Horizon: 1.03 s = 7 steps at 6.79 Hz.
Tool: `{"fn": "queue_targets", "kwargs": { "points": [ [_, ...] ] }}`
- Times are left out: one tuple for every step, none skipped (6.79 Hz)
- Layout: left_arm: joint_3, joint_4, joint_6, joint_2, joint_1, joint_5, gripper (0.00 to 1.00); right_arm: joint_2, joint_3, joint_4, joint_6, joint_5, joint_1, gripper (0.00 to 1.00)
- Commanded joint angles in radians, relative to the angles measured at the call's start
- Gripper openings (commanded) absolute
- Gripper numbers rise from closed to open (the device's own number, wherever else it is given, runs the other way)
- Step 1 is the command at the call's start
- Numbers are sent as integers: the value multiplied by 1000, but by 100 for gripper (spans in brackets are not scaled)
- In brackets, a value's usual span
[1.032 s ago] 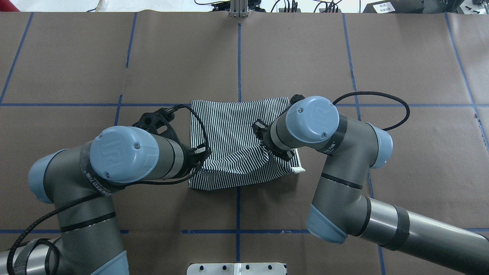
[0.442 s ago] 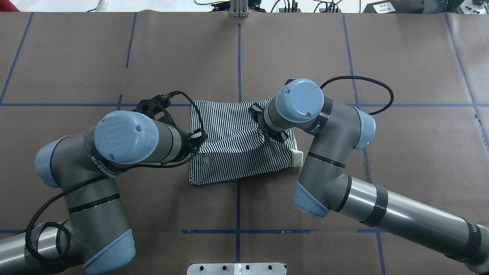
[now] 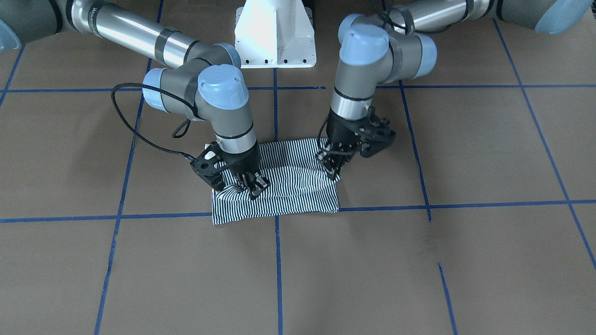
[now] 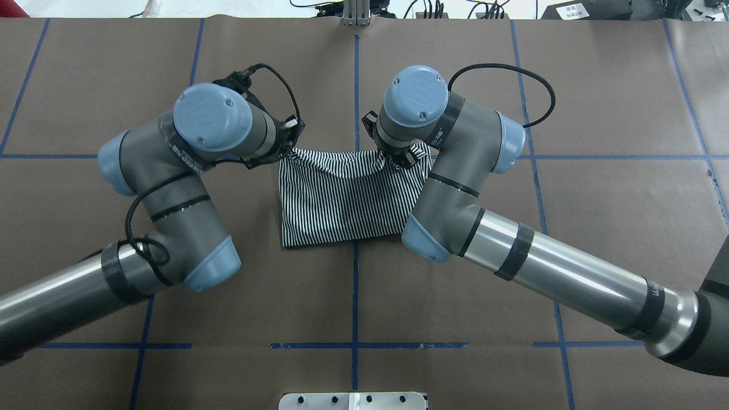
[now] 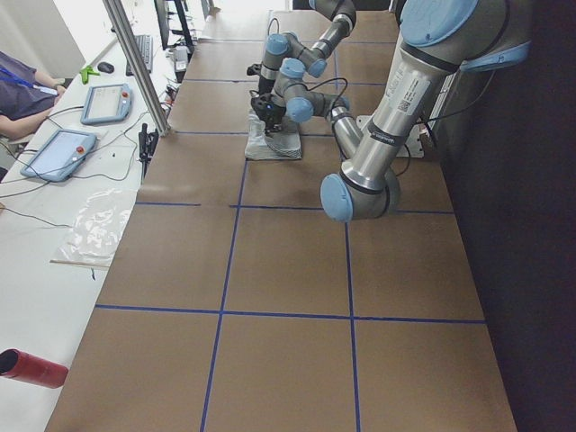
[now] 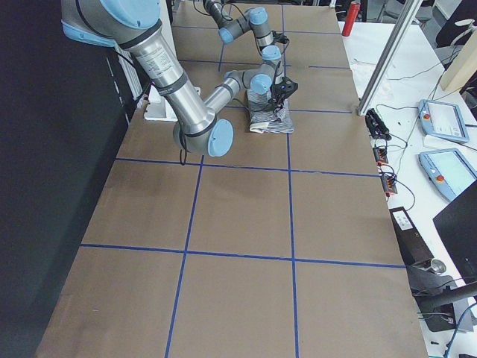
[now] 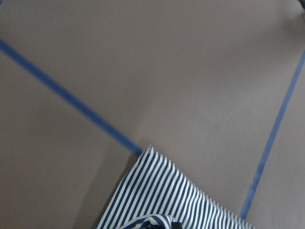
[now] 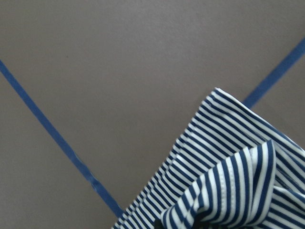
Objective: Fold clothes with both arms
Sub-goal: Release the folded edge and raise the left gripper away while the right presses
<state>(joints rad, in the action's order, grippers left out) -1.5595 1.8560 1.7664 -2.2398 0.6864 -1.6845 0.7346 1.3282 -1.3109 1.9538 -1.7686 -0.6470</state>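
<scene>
The striped polo shirt lies folded into a small rectangle at the table's middle; it also shows in the front view. My left gripper is shut on its far left corner, which is pinched up slightly. My right gripper is shut on the far edge, in from the right corner. In the front view the left gripper and the right gripper both point down onto the cloth. Each wrist view shows bunched striped cloth at its bottom edge: left wrist, right wrist. The collar is mostly hidden.
The brown table carries a grid of blue tape lines. The white pedestal base stands at the robot's side. An aluminium post stands at the far edge. An operators' bench with tablets runs beyond it.
Both arms have moved away from the robot, carrying the shirt's near edge over to its far edge. The shirt is now shorter, and the cream collar at its right edge is mostly covered.
</scene>
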Motion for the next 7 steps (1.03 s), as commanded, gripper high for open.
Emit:
{"fn": "queue_targets", "kwargs": {
  "points": [
    [111, 55, -169, -26, 175, -111, 100, -35, -79, 1, -87, -5, -74, 100],
    [110, 57, -177, -21, 176, -113, 100, -34, -92, 1, -122, -5, -83, 100],
    [104, 57, -179, -18, 174, -115, 100, -35, -92, 1, -137, -8, -91, 100],
    [81, 52, -180, -8, 176, -153, 100, -37, -86, 1, -172, -37, -92, 100],
    [0, 51, -183, 46, 174, -209, 100, -35, -74, -10, -221, -67, -88, 100],
    [-51, 42, -185, 75, 174, -211, 100, -29, -83, -13, -305, -58, -64, 100],
    [-82, 26, -218, 91, 176, -228, 100, -29, -90, -78, -426, -26, -28, 100]
  ]
}}
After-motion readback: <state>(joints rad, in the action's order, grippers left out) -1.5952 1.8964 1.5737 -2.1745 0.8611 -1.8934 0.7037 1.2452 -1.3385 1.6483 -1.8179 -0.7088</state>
